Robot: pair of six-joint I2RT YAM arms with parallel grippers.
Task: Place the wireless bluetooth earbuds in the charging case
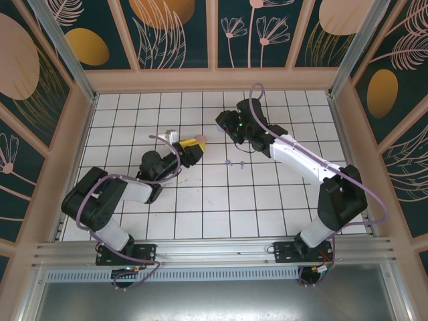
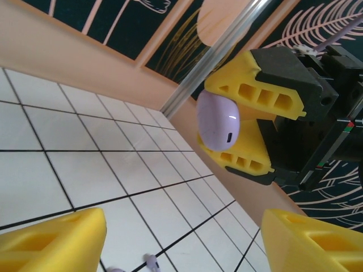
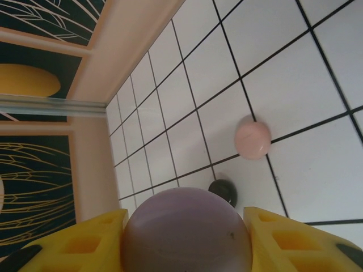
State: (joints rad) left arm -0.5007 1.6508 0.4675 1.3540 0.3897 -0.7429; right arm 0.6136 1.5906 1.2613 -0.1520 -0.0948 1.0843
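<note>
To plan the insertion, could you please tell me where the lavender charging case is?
The lavender charging case is gripped in the right end effector; in the right wrist view the pink case and black case lie on the tiles beyond it.

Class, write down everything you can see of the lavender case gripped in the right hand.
The lavender case is a smooth, glossy, rounded pebble of what looks like plastic, apparently closed, with a small dark port on one side. It is clamped between the two yellow fingers of the right hand, held up off the tiled table. Nothing else touches it.
</note>
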